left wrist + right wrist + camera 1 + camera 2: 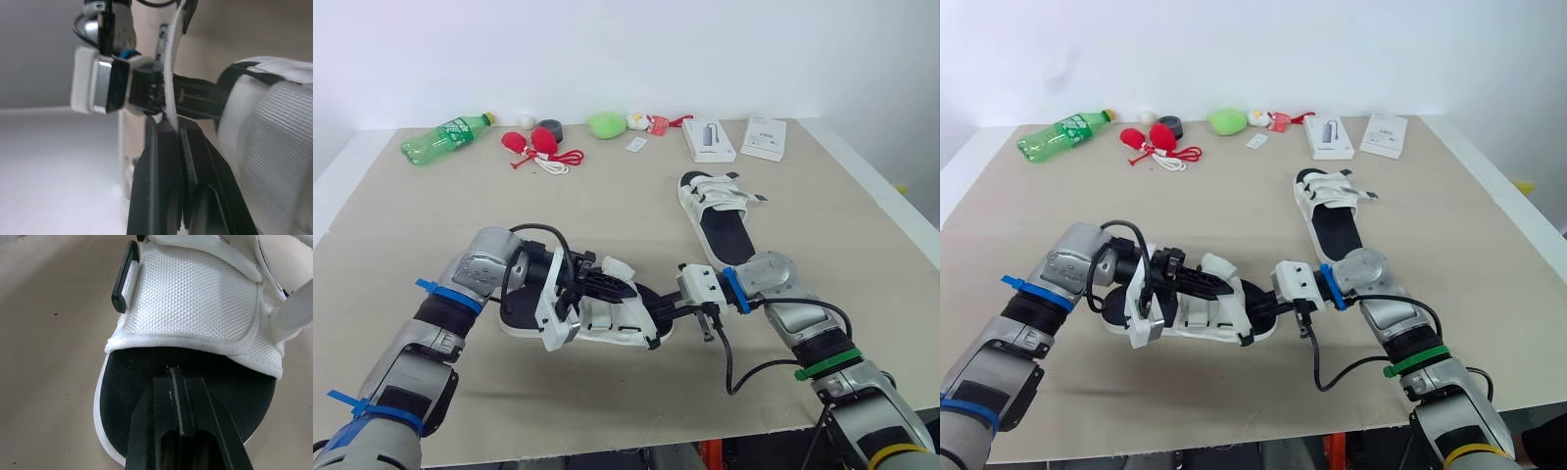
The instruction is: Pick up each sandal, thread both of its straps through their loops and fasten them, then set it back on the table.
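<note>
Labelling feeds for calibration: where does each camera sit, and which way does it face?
Left and right eye: on the head, facing forward and down over the table; both arms, left hand and right hand at the near sandal.
Left wrist: along the left hand's fingers, shut on a white strap; right hand beyond.
Right wrist: along the shut right hand onto that sandal's black footbed.
Shared: all four show the near sandal.
</note>
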